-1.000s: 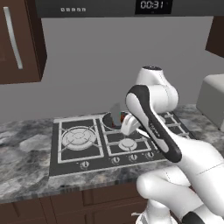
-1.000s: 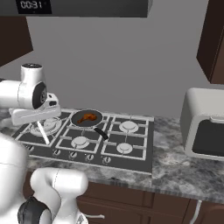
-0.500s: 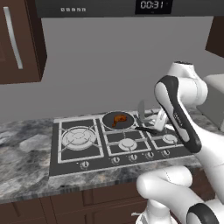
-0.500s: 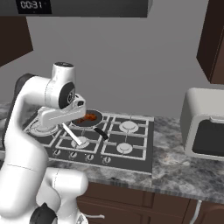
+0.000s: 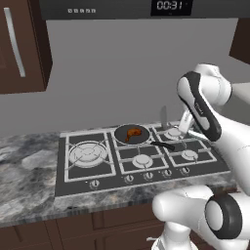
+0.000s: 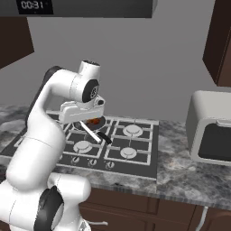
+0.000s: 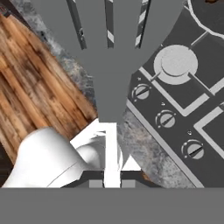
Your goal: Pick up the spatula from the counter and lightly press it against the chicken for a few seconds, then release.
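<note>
My gripper point(image 7: 111, 181) is shut on the white handle of the spatula point(image 7: 109, 57). Its grey slotted blade reaches away from the hand over the counter's front edge and the stove knobs. In the right base view the gripper point(image 6: 84, 122) hangs just in front of the black pan point(image 6: 85, 125), with the spatula point(image 6: 91, 135) slanting down to the right above the front burners. The browned chicken point(image 5: 131, 133) lies in the pan point(image 5: 118, 133) on the rear middle burner. The spatula's blade point(image 5: 163, 118) stands to the right of the pan, apart from the chicken.
The pan's black handle point(image 5: 163, 145) points toward the front right. The gas stove point(image 5: 88, 178) sits in a grey stone counter point(image 5: 24, 195). A toaster oven point(image 6: 210, 128) stands on the right. Dark cabinets point(image 5: 19, 44) hang at the upper left. Wooden floor point(image 7: 39, 74) lies below the counter edge.
The arm has swung rightward across the stove with the spatula held, from the left burners to beside the pan. Pan and chicken have stayed put.
</note>
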